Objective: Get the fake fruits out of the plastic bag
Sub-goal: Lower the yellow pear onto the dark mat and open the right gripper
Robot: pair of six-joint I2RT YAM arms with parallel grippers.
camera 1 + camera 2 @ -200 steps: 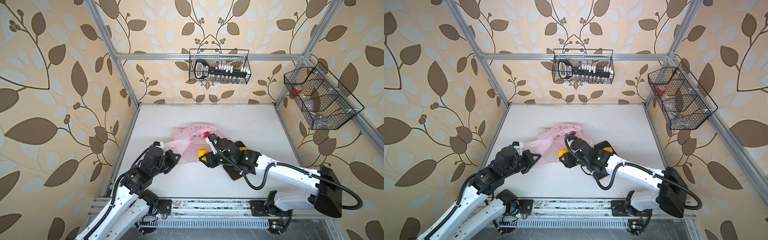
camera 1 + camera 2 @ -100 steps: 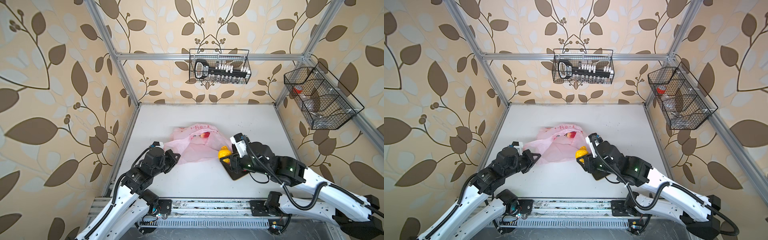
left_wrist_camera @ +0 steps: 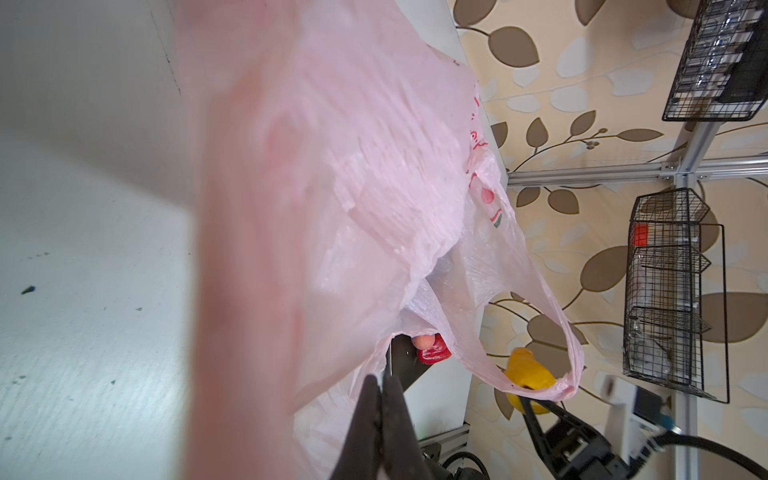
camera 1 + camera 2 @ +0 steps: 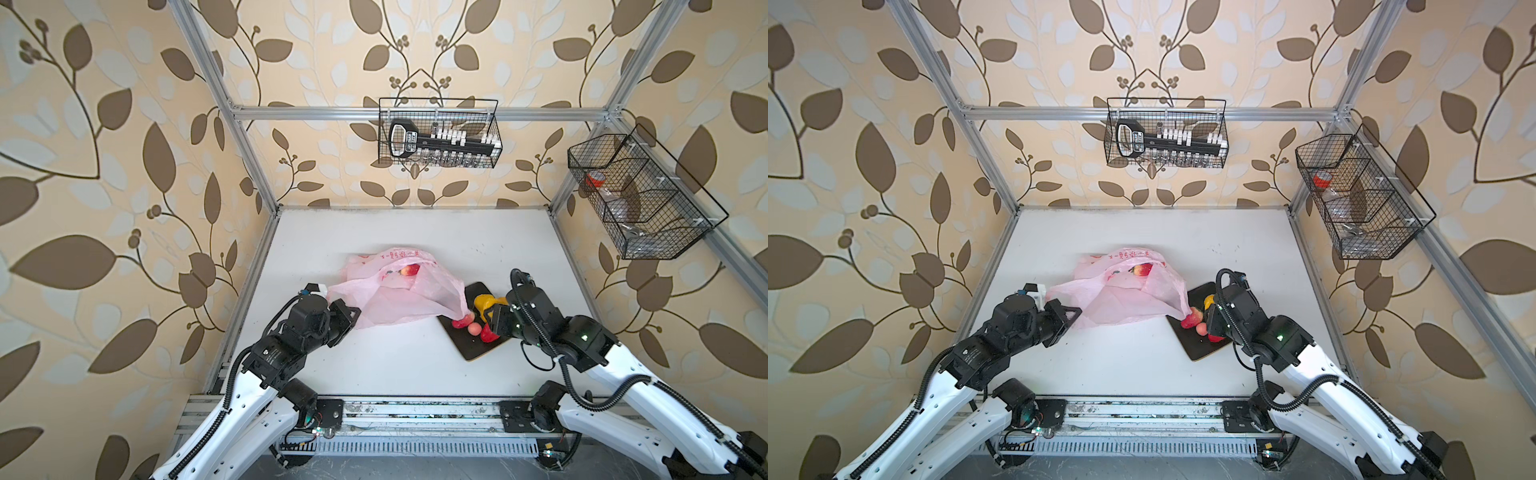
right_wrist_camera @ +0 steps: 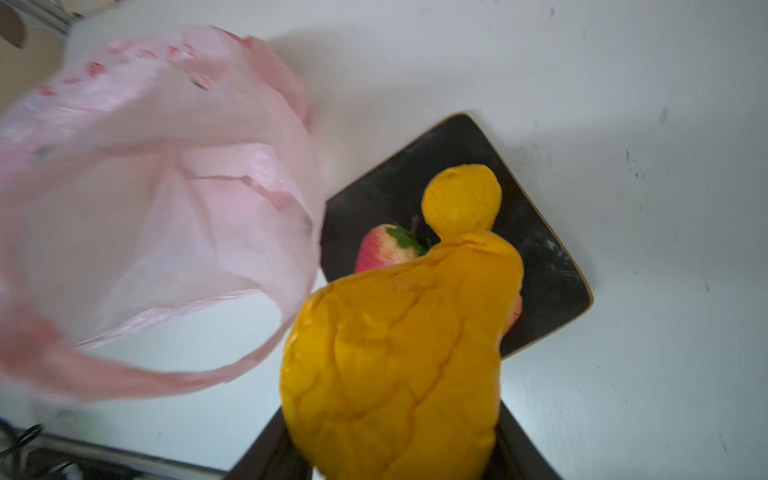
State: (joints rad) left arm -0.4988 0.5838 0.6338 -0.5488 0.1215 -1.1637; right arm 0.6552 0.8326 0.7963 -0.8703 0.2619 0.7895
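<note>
Currently the plastic bag lies crumpled at the middle of the tabletop, and its open mouth is turned toward the right edge. The left gripper is clenched on the bag's left rim and holds that film up off the surface. One of the fake fruits, a red one, is inside the bag, showing through the pink film near its back side. A dark tray sits in the right half of the tabletop, nearer the front edge, and the bag's mouth drapes over its closest corner. Four fruits rest on the tray: a yellow one, a strawberry touching the bag's rim, a small pinkish-orange round one just beside it, and another red piece partly under the right gripper. That gripper hangs over the tray, grasping a yellow-orange knobbed fruit between its jaws. On the back wall a wire basket carries a black holder with white pieces. A second basket on the right wall holds a red-capped item.
</note>
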